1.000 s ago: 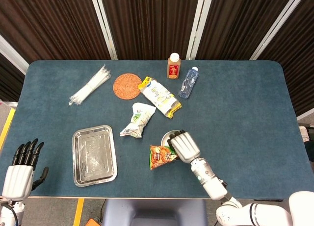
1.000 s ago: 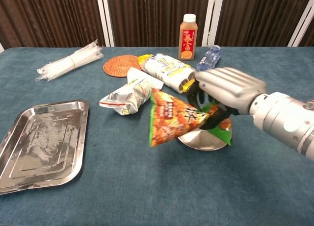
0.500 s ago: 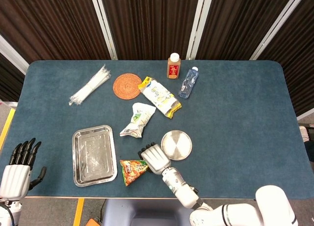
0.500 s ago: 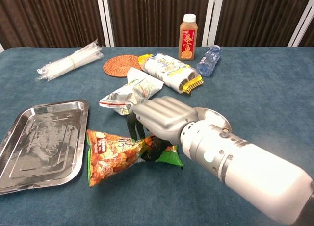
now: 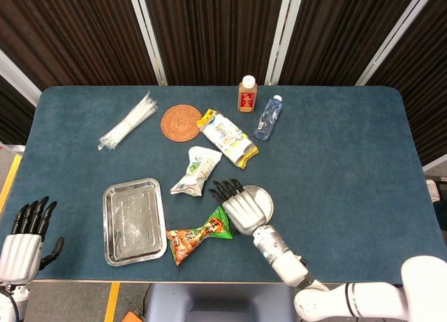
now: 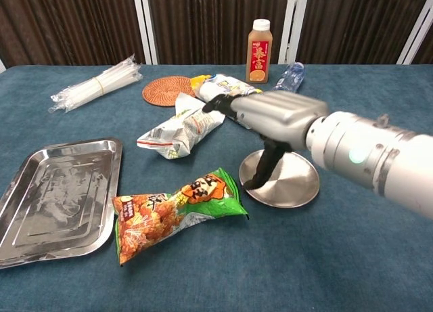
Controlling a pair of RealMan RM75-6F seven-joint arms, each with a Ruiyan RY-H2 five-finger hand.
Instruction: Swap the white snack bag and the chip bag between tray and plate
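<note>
**Chip bag lying off both tray and plate**

Orange-and-green chip bag (image 5: 200,236) is lying on the blue table (image 5: 335,168), between rectangular steel tray (image 5: 134,221) and round steel plate (image 6: 282,179). White crumpled snack bag (image 6: 179,131) is sitting behind the chip bag.

Right hand (image 6: 274,116) is hovering over the plate, fingers spread, holding nothing; chest view shows its thumb pointing down.

Left hand (image 5: 26,239), fingers apart, is showing only in head view.

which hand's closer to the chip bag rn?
Right. The right hand hovers open just beside the chip bag, over the plate. The left hand is far off at the table's near-left corner, beyond the tray.
</note>
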